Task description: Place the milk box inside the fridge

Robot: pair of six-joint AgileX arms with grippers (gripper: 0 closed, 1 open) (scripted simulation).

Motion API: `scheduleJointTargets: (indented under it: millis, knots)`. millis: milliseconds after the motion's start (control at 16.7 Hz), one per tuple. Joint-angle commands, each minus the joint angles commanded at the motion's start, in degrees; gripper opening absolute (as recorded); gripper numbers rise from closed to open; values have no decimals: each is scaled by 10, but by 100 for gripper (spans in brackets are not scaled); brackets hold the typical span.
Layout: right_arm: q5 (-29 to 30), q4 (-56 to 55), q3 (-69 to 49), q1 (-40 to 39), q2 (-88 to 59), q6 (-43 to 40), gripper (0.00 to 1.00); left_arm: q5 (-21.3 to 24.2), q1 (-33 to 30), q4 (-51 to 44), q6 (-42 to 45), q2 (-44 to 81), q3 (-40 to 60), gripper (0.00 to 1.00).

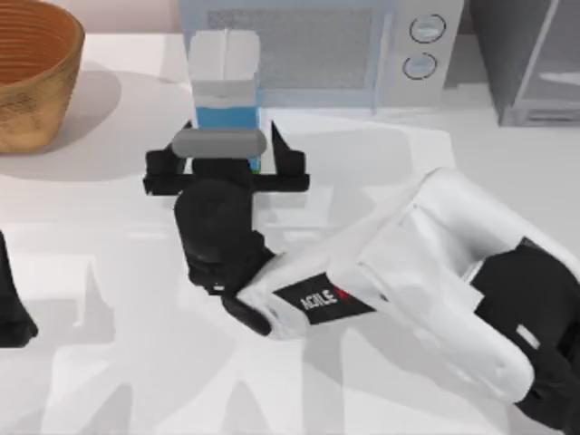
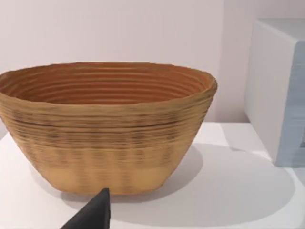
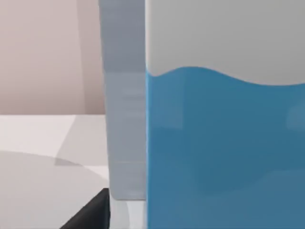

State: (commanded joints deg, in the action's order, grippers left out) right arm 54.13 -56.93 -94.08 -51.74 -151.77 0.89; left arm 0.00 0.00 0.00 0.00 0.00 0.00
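The milk box (image 1: 224, 82) stands upright in front of the microwave, with a white gabled top and a blue middle. My right gripper (image 1: 222, 156) is open at its near side, one black finger (image 1: 288, 161) off each side of the carton, neither touching it. The right wrist view shows the blue and white milk box (image 3: 224, 143) very close, with one dark fingertip (image 3: 90, 214) at the frame's lower edge. The fridge (image 1: 535, 63), dark grey with a pale framed door, stands at the back right. My left arm (image 1: 14, 313) is parked at the table's left edge.
A pale blue-grey microwave (image 1: 308, 54) with two dials stands just behind the milk box. A woven basket (image 1: 32, 72) sits at the back left, and the left wrist view shows the basket (image 2: 105, 129) with a dark fingertip (image 2: 93, 214).
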Motion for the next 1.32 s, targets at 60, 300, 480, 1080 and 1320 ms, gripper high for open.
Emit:
scheduleJointTargets:
  millis: [60,300,480,1080,1320]
  knots:
    - [4,2,-5,-5,-2,0,100,0,0,0,0,0,0,100]
    - [30,26,-45,-31,-18,0,100,0,0,0,0,0,0,100]
    - [21,51,-76,-22,-25,0,100,0,0,0,0,0,0,100]
    - [-43,68,-129,42,-58,-2,92,0,0,0,0,0,0,100]
    - [-43,68,-129,42,-58,-2,62,0,0,0,0,0,0,100]
